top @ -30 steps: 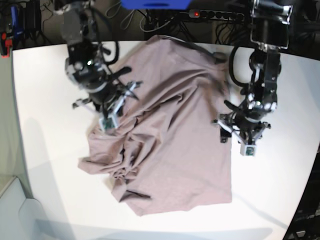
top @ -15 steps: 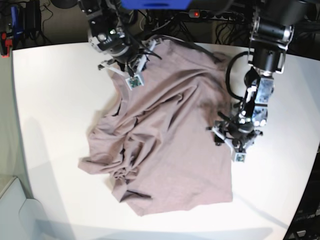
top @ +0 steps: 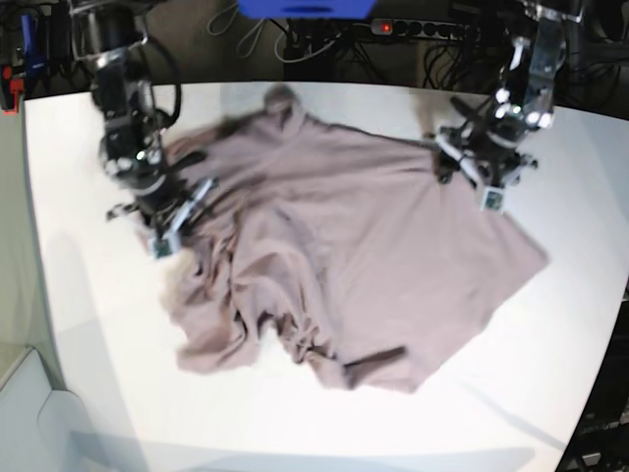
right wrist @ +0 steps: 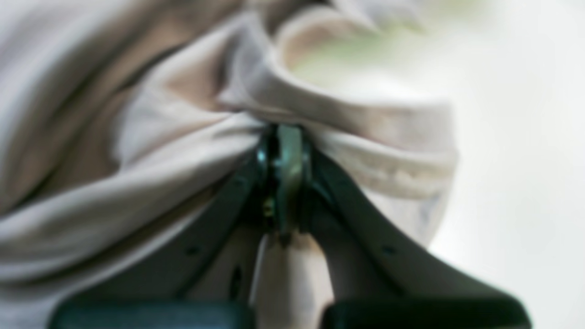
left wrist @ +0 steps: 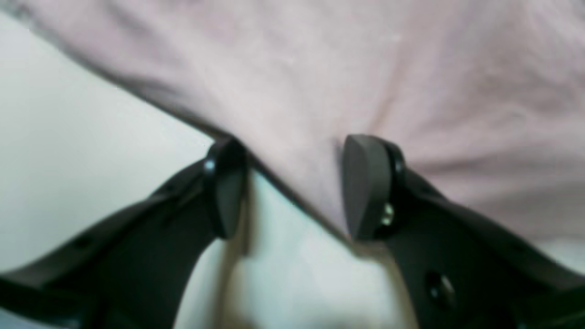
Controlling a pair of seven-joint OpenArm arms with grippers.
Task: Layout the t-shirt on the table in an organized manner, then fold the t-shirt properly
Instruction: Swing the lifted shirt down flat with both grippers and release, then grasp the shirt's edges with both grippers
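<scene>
Table: white top (top: 88,324) carries one pink t-shirt (top: 364,246), which lies across the middle, from near the far edge toward the near edge.
Shirt change: half a second ago it sat as a tall heap with a straight right side; now it is swung round and pulled wider, with a pointed flap reaching toward the right edge and the collar end lying near the far edge.
Shirt state: right half is fairly flat; left and near-left part is bunched in deep folds, and one dark fold sticks out at the near hem.
Right arm change: it has travelled from the far edge down to the left side of the shirt.
Right claw (top: 162,236): clenched on the shirt; the wrist view shows the tips pinched tight on a gathered ridge of cloth (right wrist: 137,155) beside a ribbed hem band.
Left arm change: it has moved from the shirt's right side up toward the far right corner.
Left claw (top: 488,187): released, jaws standing apart; the wrist view shows them astride the shirt's edge (left wrist: 320,91), one pad (left wrist: 365,187) over cloth and the other over bare table. Cloth lies between them, not gripped.
Meaning: spreading is under way, not finished; I judge the left side needs pulling out flat before any fold.
</scene>
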